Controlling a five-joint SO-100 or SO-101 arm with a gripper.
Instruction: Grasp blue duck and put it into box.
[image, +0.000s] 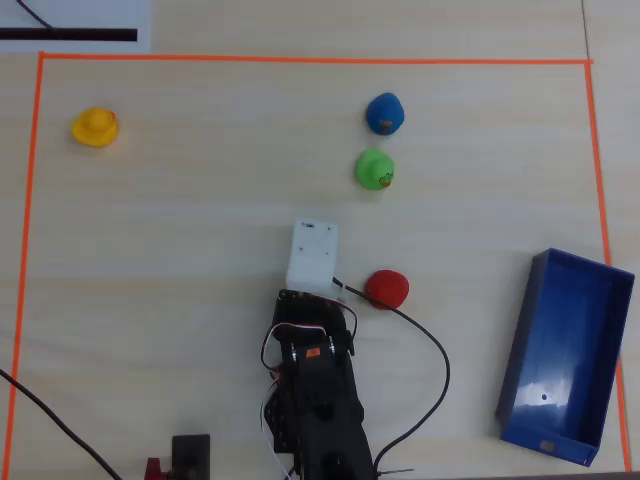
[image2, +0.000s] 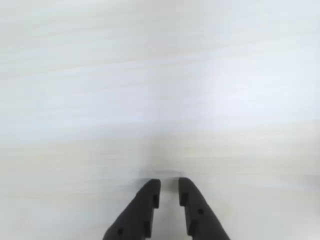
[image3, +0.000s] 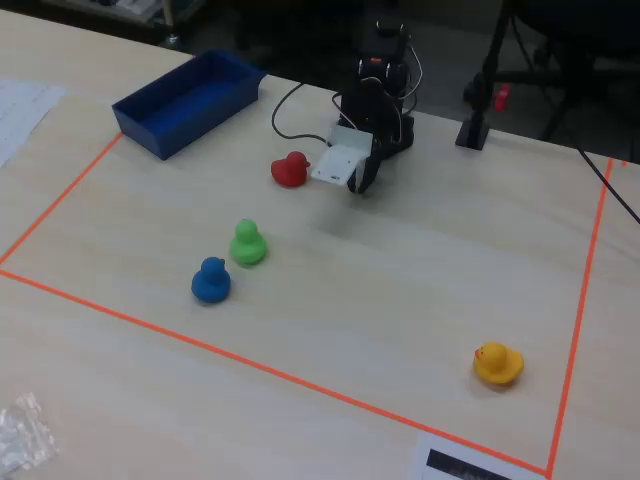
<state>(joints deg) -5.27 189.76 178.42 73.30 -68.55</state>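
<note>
The blue duck (image: 385, 113) stands on the pale wooden table, far from the arm, just beyond a green duck; in the fixed view it (image3: 211, 281) is at the lower left. The box (image: 575, 340) is a long blue tray lying empty at the right edge, and at the upper left in the fixed view (image3: 190, 100). My gripper (image2: 169, 186) hangs low over bare table near the arm's base (image3: 362, 183), its black fingers almost together with nothing between them. In the overhead view the white wrist camera housing (image: 312, 255) hides the fingers.
A green duck (image: 375, 169) sits beside the blue one, a red duck (image: 387, 288) lies just right of the arm, and a yellow duck (image: 95, 127) is at the far left. Orange tape (image: 300, 60) borders the work area. A black cable (image: 440, 365) loops right of the arm.
</note>
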